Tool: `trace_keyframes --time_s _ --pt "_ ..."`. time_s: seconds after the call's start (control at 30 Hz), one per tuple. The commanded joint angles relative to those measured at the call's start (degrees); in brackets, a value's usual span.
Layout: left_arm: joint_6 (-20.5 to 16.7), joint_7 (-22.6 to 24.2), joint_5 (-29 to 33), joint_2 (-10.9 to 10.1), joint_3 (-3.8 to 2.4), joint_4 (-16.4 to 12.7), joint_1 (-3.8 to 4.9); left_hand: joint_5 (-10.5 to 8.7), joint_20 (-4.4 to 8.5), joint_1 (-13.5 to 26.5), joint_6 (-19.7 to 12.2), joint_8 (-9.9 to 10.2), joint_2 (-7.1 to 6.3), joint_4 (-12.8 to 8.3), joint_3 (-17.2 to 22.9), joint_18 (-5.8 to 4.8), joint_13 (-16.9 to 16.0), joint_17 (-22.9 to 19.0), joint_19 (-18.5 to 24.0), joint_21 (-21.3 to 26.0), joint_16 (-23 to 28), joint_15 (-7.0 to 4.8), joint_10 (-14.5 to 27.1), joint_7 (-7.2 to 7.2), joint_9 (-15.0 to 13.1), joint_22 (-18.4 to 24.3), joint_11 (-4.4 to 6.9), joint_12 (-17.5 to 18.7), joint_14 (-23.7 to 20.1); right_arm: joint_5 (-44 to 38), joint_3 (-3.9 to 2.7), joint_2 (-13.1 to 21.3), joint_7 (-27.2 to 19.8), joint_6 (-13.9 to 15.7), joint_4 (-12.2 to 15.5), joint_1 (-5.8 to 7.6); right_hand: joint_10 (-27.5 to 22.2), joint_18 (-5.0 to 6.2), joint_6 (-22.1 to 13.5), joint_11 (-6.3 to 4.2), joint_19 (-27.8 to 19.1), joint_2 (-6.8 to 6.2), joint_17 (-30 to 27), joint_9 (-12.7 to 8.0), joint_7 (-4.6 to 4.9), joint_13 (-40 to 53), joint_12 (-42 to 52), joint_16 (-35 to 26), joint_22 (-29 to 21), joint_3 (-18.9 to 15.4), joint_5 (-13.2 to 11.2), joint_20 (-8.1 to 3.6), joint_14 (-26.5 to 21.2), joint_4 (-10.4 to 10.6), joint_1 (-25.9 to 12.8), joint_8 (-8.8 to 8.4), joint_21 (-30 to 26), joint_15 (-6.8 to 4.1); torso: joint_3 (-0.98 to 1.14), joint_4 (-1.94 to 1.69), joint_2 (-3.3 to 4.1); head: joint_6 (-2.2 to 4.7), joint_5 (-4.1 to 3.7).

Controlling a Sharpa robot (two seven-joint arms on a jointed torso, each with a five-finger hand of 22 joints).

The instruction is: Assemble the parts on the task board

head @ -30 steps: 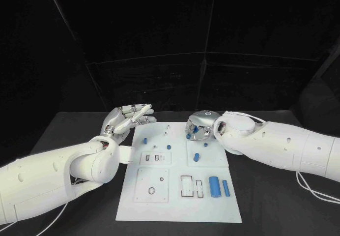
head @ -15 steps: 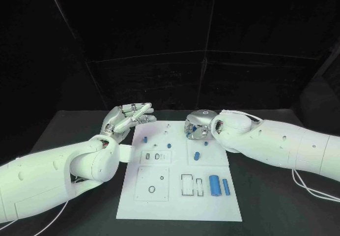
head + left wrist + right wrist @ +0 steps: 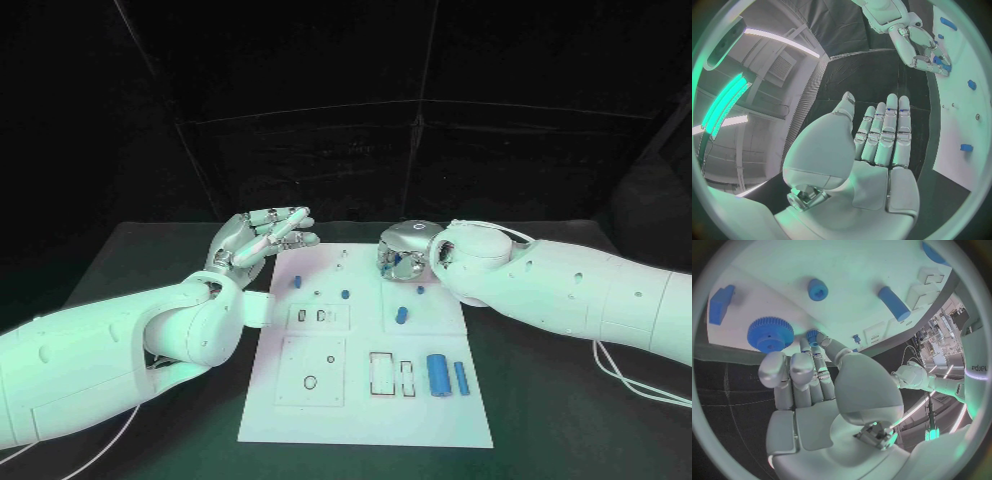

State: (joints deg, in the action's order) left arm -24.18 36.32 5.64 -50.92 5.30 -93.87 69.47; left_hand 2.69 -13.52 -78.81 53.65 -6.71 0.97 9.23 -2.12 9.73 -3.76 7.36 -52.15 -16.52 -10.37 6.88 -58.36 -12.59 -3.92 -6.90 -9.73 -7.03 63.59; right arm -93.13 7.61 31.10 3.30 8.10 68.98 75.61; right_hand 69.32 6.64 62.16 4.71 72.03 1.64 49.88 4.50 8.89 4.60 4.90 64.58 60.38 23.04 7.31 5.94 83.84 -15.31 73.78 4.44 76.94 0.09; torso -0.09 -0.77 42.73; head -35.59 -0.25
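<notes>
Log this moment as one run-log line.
left hand: open, raised beside white task board | right hand: fingertips at small blue gear, grasp unclear | large blue gear alongside

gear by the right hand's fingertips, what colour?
Blue; the toothed gear on the white task board shows best in the right wrist view.

White task board (image 3: pixel 289 395) on black table (image 3: pixel 577 420)
</notes>
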Motion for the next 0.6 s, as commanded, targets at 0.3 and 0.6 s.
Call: trace_keyframes --time_s 0.3,0.6 --pt "0.9 0.2 -0.4 -0.2 -0.05 -0.1 0.10 0.34 0.10 -0.6 0.5 0.4 0.33 -0.4 0.1 0.80 0.1 0.1 -0.3 0.1 0.4 0.13 -0.1 -0.01 0.1 0.1 0.01 0.4 0.2 -0.8 -0.11 0.2 -0.6 10.2 1.6 -0.03 1.8 -1.29 1.3 -0.27 1.6 0.00 0.9 0.2 -0.03 0.9 0.8 1.4 2.8 2.1 0.4 -0.15 1.0 -0.7 1.8 0.32 1.8 -0.52 -0.06 -0.02 -0.09 0.50 0.17" --pt "1.1 0.2 -0.4 -0.1 -0.05 -0.3 0.11 0.34 0.10 -0.6 0.5 0.5 0.41 -0.5 0.2 0.80 0.1 0.1 -0.3 0.2 0.4 0.13 0.0 -0.01 0.1 0.1 0.00 0.5 0.2 -0.6 -1.74 -3.7 -0.6 14.0 -2.7 -0.02 1.5 -1.34 1.1 -0.15 1.6 -0.40 1.1 0.1 0.08 0.9 0.5 1.7 3.1 2.4 0.3 -0.13 1.0 -0.7 1.7 0.07 2.1 -0.45 -0.02 -0.32 0.16 0.94 0.44"
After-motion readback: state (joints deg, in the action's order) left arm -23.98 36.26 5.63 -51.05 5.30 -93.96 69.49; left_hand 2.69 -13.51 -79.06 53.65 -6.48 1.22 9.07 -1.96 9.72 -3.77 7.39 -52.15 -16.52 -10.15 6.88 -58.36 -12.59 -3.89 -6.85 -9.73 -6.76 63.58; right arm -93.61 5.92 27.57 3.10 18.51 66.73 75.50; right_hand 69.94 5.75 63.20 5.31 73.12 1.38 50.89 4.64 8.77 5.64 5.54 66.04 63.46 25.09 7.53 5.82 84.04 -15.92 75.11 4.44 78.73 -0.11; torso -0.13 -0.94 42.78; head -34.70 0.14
